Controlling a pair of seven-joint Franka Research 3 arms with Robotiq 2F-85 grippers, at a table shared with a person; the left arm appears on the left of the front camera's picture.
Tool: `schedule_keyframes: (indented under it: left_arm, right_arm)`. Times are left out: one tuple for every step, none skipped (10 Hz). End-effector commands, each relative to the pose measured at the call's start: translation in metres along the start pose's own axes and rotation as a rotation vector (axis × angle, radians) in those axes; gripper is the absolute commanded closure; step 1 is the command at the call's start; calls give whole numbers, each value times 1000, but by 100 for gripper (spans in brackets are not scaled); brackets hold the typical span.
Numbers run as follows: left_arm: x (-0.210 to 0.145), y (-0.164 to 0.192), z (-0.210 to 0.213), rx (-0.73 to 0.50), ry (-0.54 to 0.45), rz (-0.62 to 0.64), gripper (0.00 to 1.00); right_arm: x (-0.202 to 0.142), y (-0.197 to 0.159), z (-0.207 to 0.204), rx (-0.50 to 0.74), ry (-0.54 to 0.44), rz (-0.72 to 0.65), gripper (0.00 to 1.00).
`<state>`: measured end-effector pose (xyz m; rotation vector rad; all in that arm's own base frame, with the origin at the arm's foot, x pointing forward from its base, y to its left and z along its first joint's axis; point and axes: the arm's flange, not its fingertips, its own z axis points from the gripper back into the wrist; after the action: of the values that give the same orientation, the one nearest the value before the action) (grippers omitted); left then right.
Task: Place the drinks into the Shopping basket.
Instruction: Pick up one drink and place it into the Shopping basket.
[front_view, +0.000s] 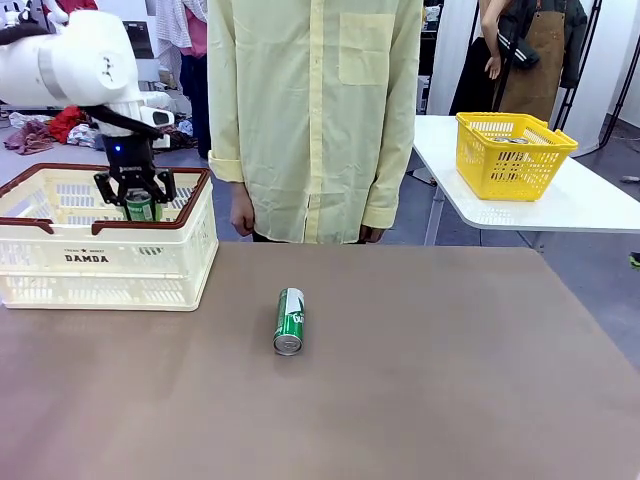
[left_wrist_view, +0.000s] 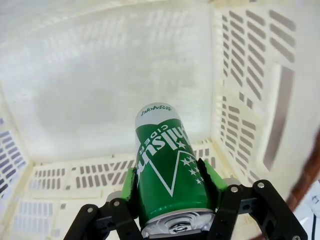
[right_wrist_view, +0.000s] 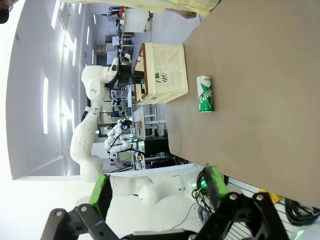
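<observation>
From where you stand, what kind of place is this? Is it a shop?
Likely a robot lab playing shop, not a real store. The left tool on a white robot arm holds a green can inside the Shopping basket, at a brown table with a person standing opposite.

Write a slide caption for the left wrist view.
Left end effector grips a green drink can above the floor of the cream Shopping basket.

Glossy metal can, matt plastic basket (latticed)
</observation>
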<state>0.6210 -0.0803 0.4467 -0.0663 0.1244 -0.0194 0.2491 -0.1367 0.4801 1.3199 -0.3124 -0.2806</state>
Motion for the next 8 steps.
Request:
schedule_keyframes:
  left_arm:
    - [9, 8, -9, -48, 30, -18, 100]
    - [11, 9, -16, -55, 40, -28, 100]
    - [12, 10, -22, -62, 47, -30, 100]
    - [13, 10, -26, -55, 51, -33, 100]
    - [13, 11, -30, -55, 54, -29, 100]
    - [12, 11, -33, -51, 55, -30, 100]
    - [12, 11, -32, -47, 52, -32, 100]
    - [12, 10, -32, -47, 55, -37, 79]
  right_arm:
    - [0, 5, -1, 16, -8, -10, 0]
    - [0, 5, -1, 16, -8, -10, 0]
    - [0, 5, -1, 16, -8, -10, 0]
    - [0, 5, -1, 16, -8, -10, 0]
    - [0, 5, -1, 16, -8, -10, 0]
    - [0, 5, -1, 16, -8, -10, 0]
    - [0, 5, -1, 16, -8, -10, 0]
    - [0, 5, -1, 16, -8, -10, 0]
